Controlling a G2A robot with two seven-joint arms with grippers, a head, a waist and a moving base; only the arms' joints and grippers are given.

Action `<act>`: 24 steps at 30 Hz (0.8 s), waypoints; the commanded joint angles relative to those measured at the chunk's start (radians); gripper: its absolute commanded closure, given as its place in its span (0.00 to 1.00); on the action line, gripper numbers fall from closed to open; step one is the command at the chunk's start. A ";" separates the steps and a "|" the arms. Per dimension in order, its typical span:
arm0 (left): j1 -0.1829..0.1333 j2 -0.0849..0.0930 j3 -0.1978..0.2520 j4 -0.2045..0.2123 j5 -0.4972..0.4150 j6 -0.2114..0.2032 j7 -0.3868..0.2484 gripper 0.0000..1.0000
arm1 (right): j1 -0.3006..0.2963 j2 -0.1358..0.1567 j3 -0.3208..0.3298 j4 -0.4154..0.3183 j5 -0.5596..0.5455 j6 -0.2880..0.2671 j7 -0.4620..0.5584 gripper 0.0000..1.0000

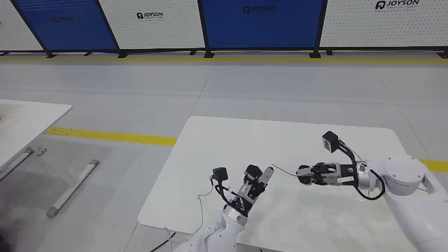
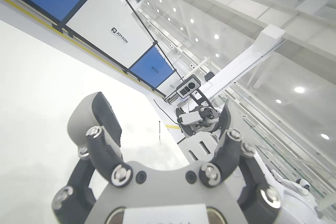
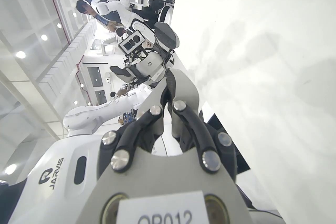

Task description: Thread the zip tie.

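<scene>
While the right hand (image 1: 302, 173) is clamped on the zip tie (image 1: 283, 170) over the white tabletop (image 1: 231, 147), the left hand (image 1: 258, 175) hovers just beside the tie's free end, fingers apart.

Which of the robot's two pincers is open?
The left pincer: its fingers are spread wide with nothing between them, whereas the right pincer is shut on the thin black zip tie.

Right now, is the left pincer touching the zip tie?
Apart. The zip tie juts from the shut right pincer. The left wrist view shows the left pincer wide open, with the strand seen in the gap, clear of both fingers.
</scene>
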 commanded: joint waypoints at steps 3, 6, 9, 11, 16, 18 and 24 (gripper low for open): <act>-0.002 0.000 -0.001 0.002 0.005 0.004 -0.002 0.00 | 0.000 0.000 0.000 0.000 0.000 0.000 0.000 1.00; -0.024 0.008 -0.029 0.039 0.122 0.018 -0.007 0.00 | 0.000 0.000 0.000 0.000 0.000 0.000 0.000 1.00; -0.025 0.021 -0.058 0.055 0.213 -0.041 -0.023 0.00 | 0.000 0.000 0.000 0.000 0.000 0.000 0.000 1.00; -0.020 0.040 -0.083 0.024 0.351 -0.045 -0.031 0.00 | 0.000 0.000 0.000 0.000 0.000 0.000 0.000 1.00; -0.007 0.095 -0.121 -0.028 0.704 -0.045 0.005 0.00 | 0.000 0.000 0.000 0.000 0.000 0.000 0.000 1.00; -0.003 0.110 -0.135 -0.031 0.783 -0.045 -0.010 0.00 | 0.000 0.000 0.000 0.000 0.000 0.000 0.000 1.00; -0.011 0.125 -0.176 -0.034 0.905 -0.004 -0.016 0.00 | 0.000 0.000 0.000 0.000 0.000 0.000 0.000 1.00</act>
